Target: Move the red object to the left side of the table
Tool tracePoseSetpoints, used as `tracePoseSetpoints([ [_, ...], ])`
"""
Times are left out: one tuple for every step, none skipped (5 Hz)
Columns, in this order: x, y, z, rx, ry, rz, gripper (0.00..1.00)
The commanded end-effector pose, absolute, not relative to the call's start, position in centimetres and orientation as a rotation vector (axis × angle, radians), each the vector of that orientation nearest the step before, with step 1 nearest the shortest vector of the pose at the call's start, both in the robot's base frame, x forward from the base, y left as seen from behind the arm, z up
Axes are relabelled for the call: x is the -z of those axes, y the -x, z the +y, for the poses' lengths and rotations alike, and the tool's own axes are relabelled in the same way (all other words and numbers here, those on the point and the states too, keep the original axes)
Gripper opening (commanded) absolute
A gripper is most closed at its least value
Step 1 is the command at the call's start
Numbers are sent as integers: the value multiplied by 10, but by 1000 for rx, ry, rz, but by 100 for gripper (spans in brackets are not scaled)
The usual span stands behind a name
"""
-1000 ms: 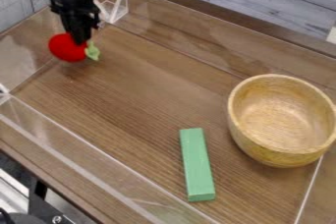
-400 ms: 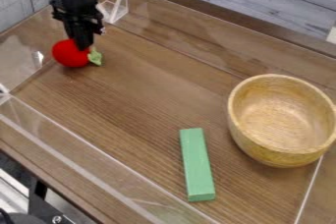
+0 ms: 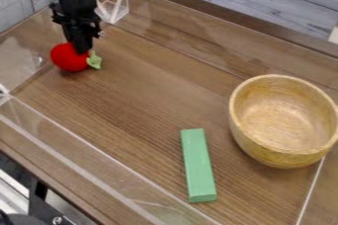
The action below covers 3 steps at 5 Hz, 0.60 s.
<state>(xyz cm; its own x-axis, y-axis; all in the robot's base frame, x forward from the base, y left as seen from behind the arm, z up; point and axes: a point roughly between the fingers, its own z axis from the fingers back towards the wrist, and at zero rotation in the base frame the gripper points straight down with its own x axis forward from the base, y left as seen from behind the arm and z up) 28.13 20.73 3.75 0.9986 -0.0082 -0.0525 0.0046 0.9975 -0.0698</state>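
Observation:
The red object (image 3: 66, 57), a small round toy fruit with a green leafy tip, sits low at the far left of the table (image 3: 145, 91), at or just above the wood surface. My black gripper (image 3: 83, 48) points straight down onto its right side, by the leaf. The fingers are closed together on that leafy end; the exact contact is hidden by the fingers.
A wooden bowl (image 3: 284, 119) stands at the right edge. A green rectangular block (image 3: 199, 164) lies near the front, left of the bowl. Low clear acrylic walls (image 3: 27, 46) edge the tabletop, one close behind and left of the fruit.
The fruit and the gripper have sunk slightly toward the tabletop; the gripper stays shut. Bowl and block have not moved.

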Motion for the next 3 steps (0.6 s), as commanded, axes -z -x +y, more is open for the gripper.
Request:
tracePoseSetpoints([
  [-66, -285, 219, 7, 27, -13, 0],
  [-62, -282, 220, -18, 36, -13, 0],
  [-63, -275, 217, -9, 46, -10, 100],
])
